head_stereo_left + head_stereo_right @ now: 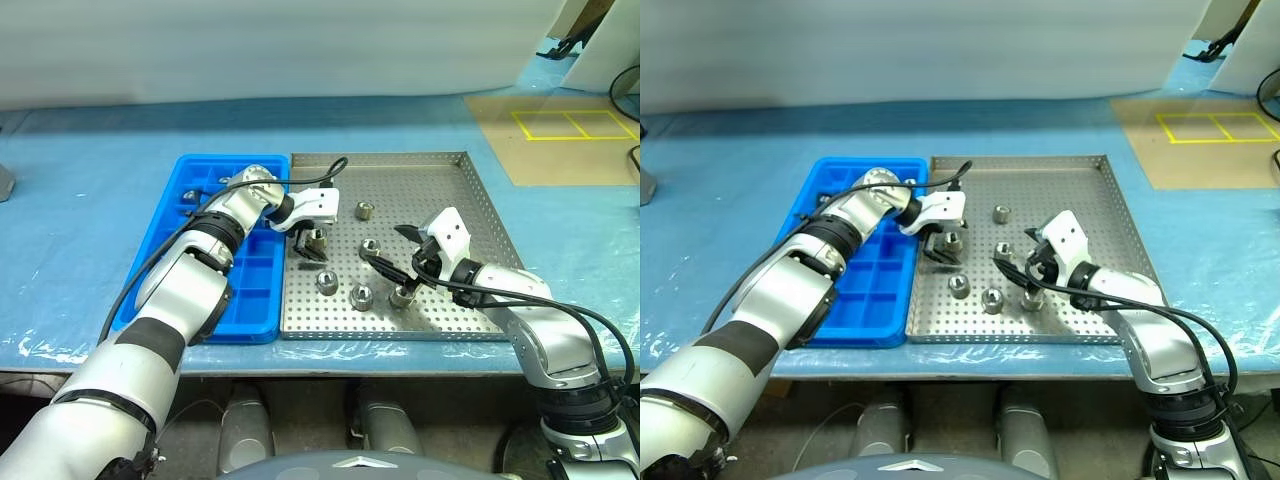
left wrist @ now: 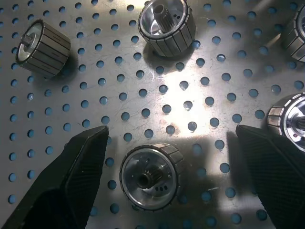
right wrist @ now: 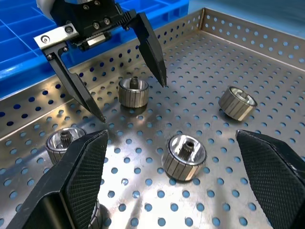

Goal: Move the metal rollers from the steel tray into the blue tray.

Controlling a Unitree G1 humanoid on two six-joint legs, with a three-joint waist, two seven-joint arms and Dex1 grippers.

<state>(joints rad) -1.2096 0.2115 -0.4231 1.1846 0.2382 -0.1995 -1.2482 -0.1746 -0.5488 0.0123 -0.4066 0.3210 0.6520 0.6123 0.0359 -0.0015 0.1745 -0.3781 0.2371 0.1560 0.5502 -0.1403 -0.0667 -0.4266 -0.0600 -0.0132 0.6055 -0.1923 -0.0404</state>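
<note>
Six short silver-grey metal rollers (image 1: 364, 211) with ribbed sides and hollow centres lie loose on the large square steel tray (image 1: 470, 200) with a perforated floor and low rims. One roller (image 3: 133, 91) stands upright directly between the two black fingers of the left gripper (image 3: 131, 98), not touching either; in the left wrist view it sits between the finger tips. Left jaws stand wide, holding nothing, tips pointing down and just above the tray floor.

Right gripper (image 1: 410, 257) hangs over the tray's near right part, jaws also wide and empty; a roller (image 3: 185, 157) stands on end between its fingers' lines in the right wrist view, another roller (image 3: 237, 102) stands upright farther off.

Bright blue rectangular plastic tray (image 1: 190, 170) with a grid of small square compartments lies touching the steel tray's left rim. At least one roller (image 1: 190, 196) sits in a far left compartment; the left arm hides much of the grid.

Both trays rest on a table (image 1: 90, 200) covered in light blue sheeting. Far right: a tan mat (image 1: 540, 140) with a yellow taped rectangle outline (image 1: 572, 124). White wall behind.
</note>
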